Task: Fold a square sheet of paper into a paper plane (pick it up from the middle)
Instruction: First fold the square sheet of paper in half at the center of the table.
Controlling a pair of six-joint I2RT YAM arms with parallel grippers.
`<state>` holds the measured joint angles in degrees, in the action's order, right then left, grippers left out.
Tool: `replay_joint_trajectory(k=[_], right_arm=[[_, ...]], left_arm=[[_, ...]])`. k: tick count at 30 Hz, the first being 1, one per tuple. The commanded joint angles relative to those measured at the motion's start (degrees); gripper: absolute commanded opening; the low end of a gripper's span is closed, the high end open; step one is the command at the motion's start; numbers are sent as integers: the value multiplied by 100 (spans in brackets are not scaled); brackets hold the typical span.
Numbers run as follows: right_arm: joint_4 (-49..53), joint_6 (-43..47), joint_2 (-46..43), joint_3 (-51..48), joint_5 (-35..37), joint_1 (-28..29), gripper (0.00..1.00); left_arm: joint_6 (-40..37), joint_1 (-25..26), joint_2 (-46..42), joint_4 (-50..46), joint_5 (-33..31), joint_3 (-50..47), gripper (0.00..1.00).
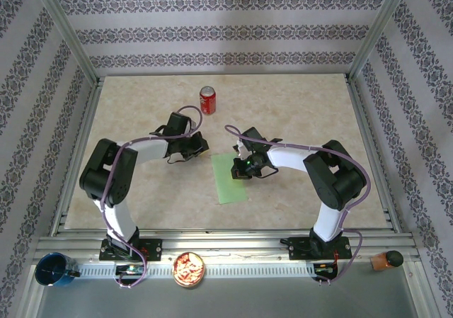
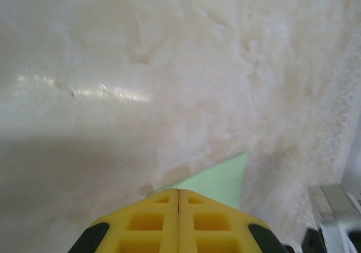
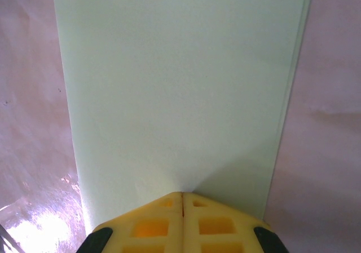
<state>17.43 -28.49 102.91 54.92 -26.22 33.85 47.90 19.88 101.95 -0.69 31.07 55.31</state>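
The light-green sheet of paper (image 1: 230, 180) is lying flat near the middle of the surface (image 1: 297, 112), doubled into a narrow rectangle (one long edge is showing a second layer). The right hand (image 3: 183, 194), fingers pressed together, is pointing its tip down onto the sheet's middle. The left hand (image 2: 179, 191), likewise pressed together, is sitting over bare surface just beside a corner of the sheet.

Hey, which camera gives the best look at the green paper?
Top external: the green paper shows almost whole, a long rectangle. The right wrist view has it close but cropped; the left wrist view catches one corner.
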Motion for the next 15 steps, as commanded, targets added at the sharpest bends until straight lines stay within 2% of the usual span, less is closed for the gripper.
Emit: replay_joint_trajectory(k=[1,9,15], right_arm=[[583,73,177,-65,389,-21,0],[595,59,150,-49,398,-20,0],[581,54,149,-77,374,-18,0]], left_arm=[[-96,128,-434,189,251,-313,6],[-35,568,-908,401,444,-735,6],[-116,625,-752,406,352,-621,6]])
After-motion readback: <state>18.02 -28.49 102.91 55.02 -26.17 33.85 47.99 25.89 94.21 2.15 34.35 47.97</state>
